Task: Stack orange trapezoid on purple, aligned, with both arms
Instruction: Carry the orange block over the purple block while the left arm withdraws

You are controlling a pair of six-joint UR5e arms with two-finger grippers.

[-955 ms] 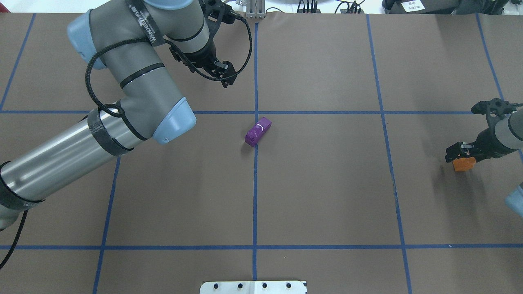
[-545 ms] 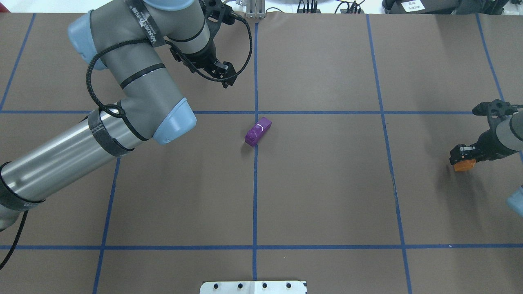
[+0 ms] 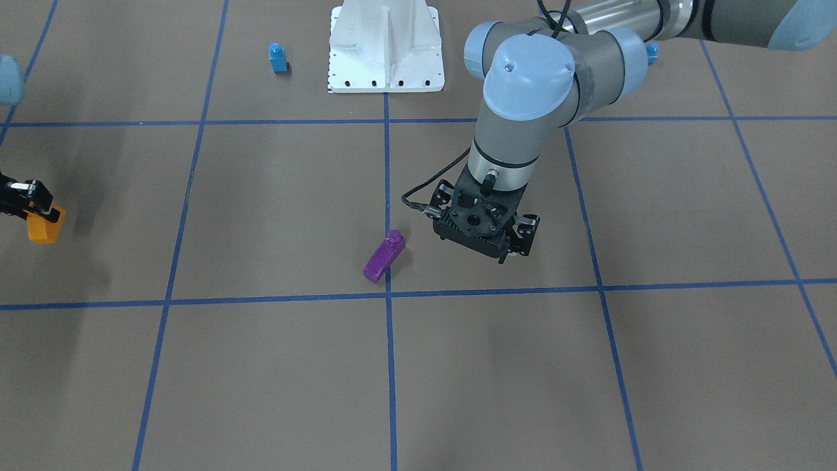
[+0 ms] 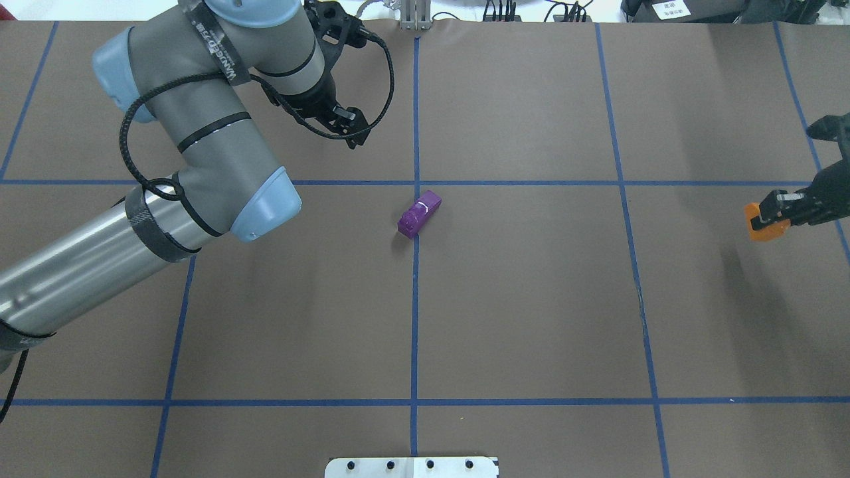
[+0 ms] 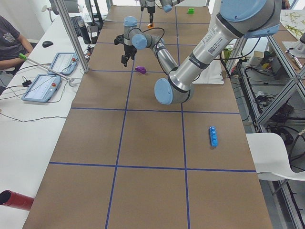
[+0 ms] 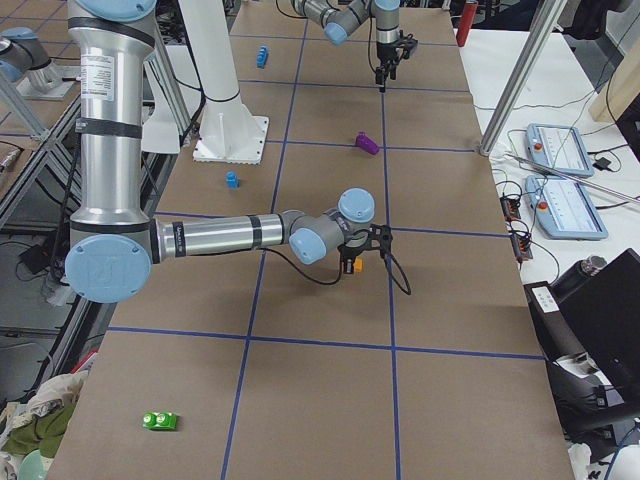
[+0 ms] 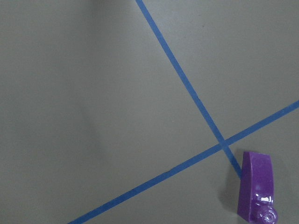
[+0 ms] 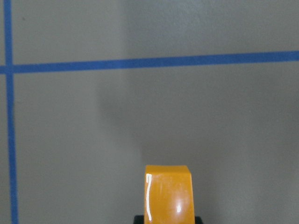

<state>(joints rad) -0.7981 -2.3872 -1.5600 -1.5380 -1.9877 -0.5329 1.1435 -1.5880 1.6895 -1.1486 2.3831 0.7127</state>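
Overhead exterior: right gripper [image 4: 773, 214] clamps the orange trapezoid [image 4: 754, 226], well apart from the purple [image 4: 419, 214].

Orange trapezoid [image 8: 168, 193] at bottom, seemingly gripped; blue tape lines [image 8: 140, 62] beyond.

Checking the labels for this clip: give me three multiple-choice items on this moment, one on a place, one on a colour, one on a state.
1. Where is the purple block?
A. by the white base
B. near the central tape crossing
C. at the table's right edge

2. What colour is the block in the right gripper?
A. green
B. blue
C. orange

3. The right gripper is:
A. shut on a block
B. open and empty
C. out of view

Answers:
1 B: overhead, it sits just robot-side of the crossing.
2 C: the right wrist view shows orange.
3 A: it clamps the orange block.
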